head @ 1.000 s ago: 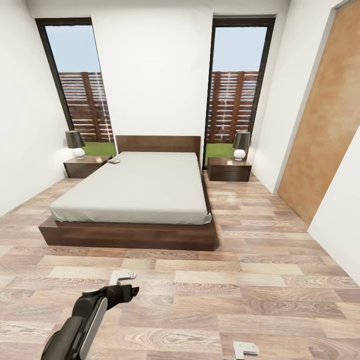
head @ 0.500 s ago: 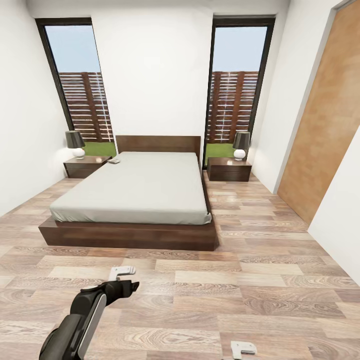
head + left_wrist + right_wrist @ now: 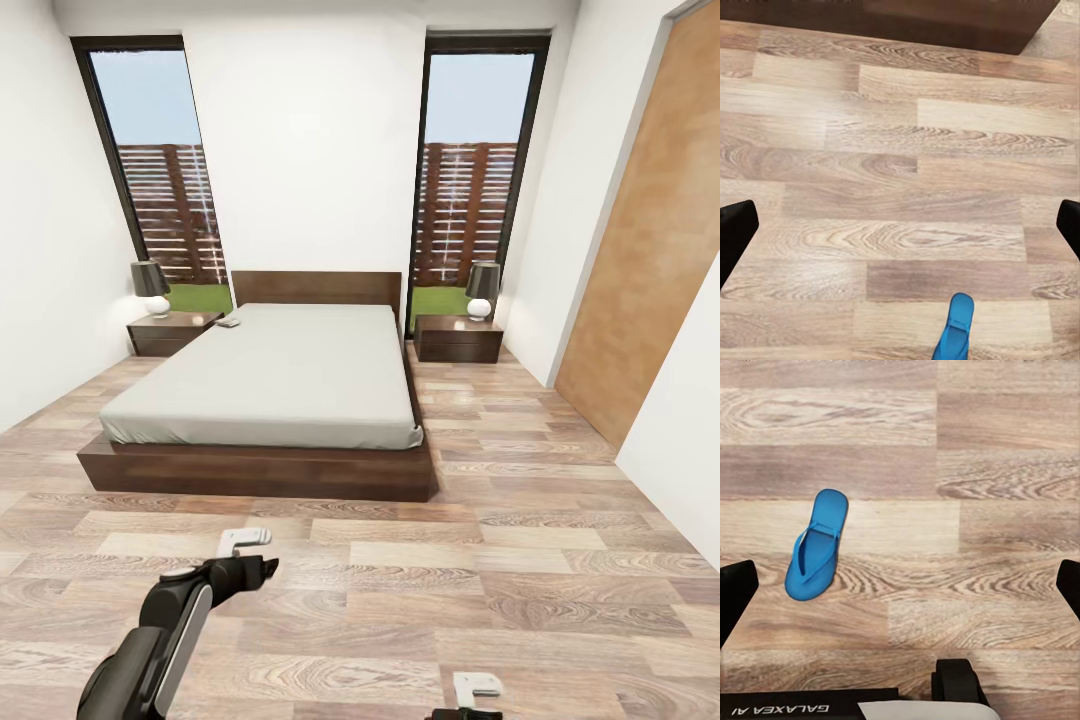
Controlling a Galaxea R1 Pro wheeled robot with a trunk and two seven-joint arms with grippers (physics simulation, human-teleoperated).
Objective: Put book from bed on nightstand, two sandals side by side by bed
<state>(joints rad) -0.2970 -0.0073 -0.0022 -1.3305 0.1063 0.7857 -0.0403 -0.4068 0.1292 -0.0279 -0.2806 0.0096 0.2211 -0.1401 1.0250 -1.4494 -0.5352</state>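
Facing the bed [image 3: 270, 385] across a plank floor [image 3: 560, 560], the robot pauses short of its dark wooden base, both arms held low over the boards. A small flat object, apparently the book [image 3: 229, 322], lies at the far corner of the bed's mattress, just beside the nightstand [image 3: 170, 333] that carries a dark-shaded lamp [image 3: 151, 287]; a matching nightstand [image 3: 458, 338] stands at the bed's opposite side.

The left gripper [image 3: 900, 229] hangs with its fingers spread wide and nothing between them; the bed's base runs along the far edge of its view, and the heel of one blue sandal [image 3: 954, 330] pokes into the near edge. The right gripper [image 3: 900, 592] is likewise spread and empty, looking down on a whole sandal [image 3: 816, 544] lying sole-down on the floor, well short of the bed.

The sandals look light, thin and bendy, so a pinch across the sole's edge or around the thin strap would probably hold best; a flat sole leaves little to get under. The book is likely light and stiff enough to take by its edge.
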